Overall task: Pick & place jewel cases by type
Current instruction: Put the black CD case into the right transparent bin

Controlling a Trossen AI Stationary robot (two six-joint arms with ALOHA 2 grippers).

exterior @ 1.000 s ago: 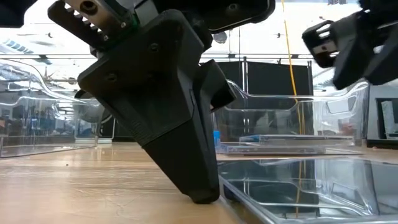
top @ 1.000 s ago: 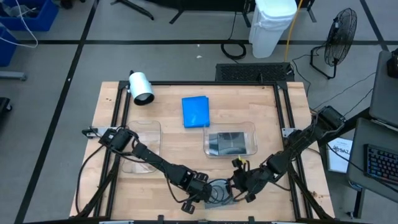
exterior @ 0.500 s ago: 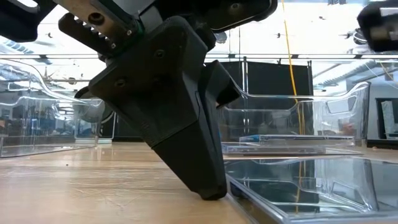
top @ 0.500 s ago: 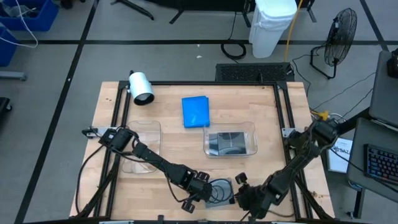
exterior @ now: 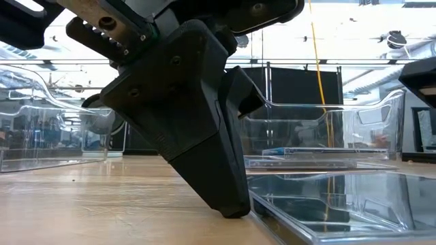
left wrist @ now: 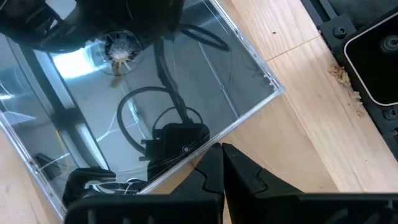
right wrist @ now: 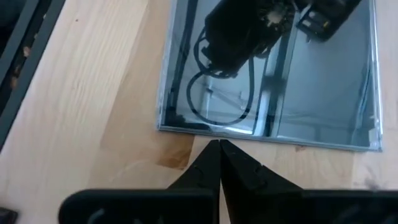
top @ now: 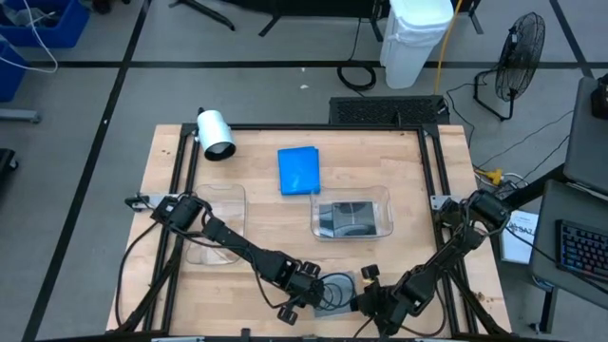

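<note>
Jewel cases at 3 spots: 1 clear case (top: 334, 290) flat on the tabletop (top: 418, 180) at the near edge, between both arms; 1 blue case (top: 298, 170) lying bare toward the far middle; 2 overlapping dark cases (top: 348, 218) inside the right tray (top: 385, 195). Left tray (top: 233, 195) apparently holding nothing.

Left pincer (top: 306, 296) shut on nothing, tip down on the wood against the clear case's left edge. Right pincer (top: 372, 306) also shut and empty, just off the case's near-right side.

Step in hand, as judged: freeing the flat clear case for a pickup, no grip made so far. Next move likely calls for a closed tip to nudge or tilt an edge, then opened fingers to straddle that edge. Risk: thin, slick plastic sliding away rather than lifting.

Left wrist view: closed tip (left wrist: 222, 163) right at the case's (left wrist: 143, 99) rim, a contact too small to read from above. Right wrist view: closed tip (right wrist: 219, 158) short of the case's (right wrist: 273, 81) edge, a strip of wood between. Low view: left pincer (exterior: 225, 197) planted on the wood beside the case (exterior: 334, 204). Only the high view shows the blue case and both trays together.
</note>
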